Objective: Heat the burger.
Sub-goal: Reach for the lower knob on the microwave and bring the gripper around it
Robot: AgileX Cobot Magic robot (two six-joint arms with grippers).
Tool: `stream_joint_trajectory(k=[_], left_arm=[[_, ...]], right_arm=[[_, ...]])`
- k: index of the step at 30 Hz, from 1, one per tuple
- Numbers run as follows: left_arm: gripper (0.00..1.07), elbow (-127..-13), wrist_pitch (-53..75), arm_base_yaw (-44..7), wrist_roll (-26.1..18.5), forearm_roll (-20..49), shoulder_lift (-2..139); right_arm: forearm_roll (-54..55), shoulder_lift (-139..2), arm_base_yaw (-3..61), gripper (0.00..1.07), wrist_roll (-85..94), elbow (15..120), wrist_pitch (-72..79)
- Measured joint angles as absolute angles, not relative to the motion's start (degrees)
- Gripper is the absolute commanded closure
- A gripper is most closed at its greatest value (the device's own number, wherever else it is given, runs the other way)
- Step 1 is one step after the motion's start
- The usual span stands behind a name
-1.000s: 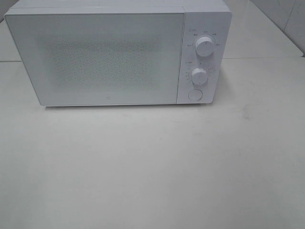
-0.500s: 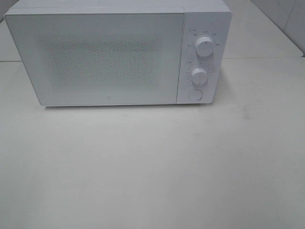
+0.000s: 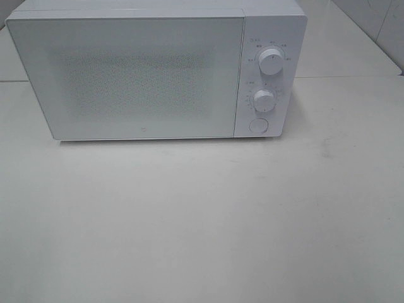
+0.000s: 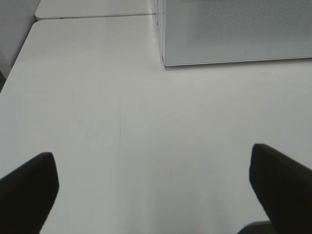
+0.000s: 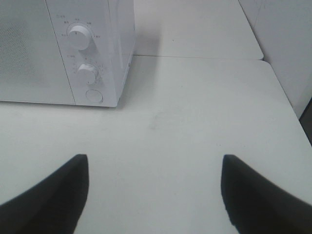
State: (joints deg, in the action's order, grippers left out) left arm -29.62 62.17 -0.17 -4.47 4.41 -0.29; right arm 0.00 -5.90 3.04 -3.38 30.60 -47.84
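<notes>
**Q:** How do your two hands stand?

**A:** Left hand (image 4: pixel 152 163): its two dark fingers (image 4: pixel 29 187) are spread wide above the white tabletop (image 3: pixel 202 221) and hold nothing. Right hand (image 5: pixel 153 163): its fingers (image 5: pixel 53 200) are also wide apart and hold nothing. Neither hand shows in the high view.

**Q:** What lies ahead of each hand?

**A:** Ahead of your left hand and well apart from it is the lower corner of the white microwave (image 3: pixel 145 76), with its speckled door (image 3: pixel 136 79) shut. Ahead of your right hand and also well apart is the microwave's control panel. It carries an upper dial (image 5: pixel 80 35), a lower dial (image 5: pixel 88 73) beneath it, and a round button (image 5: pixel 94 95) lowest of the three. The microwave stands on the tabletop at the far side from both hands.

**Q:** And the burger?

**A:** It appears in none of the three views, so you cannot tell where it is. The shut door's speckled window lets nothing inside be made out.
</notes>
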Motion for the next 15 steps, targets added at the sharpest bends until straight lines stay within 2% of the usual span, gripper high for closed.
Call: stream_joint_trajectory(k=[15], left_arm=[[0.06,-29.62,62.17,-0.17,-4.47,4.41,-0.29]], right_arm=[[0.0,-23.72,3.04,0.33,-3.38,30.6,-29.85]])
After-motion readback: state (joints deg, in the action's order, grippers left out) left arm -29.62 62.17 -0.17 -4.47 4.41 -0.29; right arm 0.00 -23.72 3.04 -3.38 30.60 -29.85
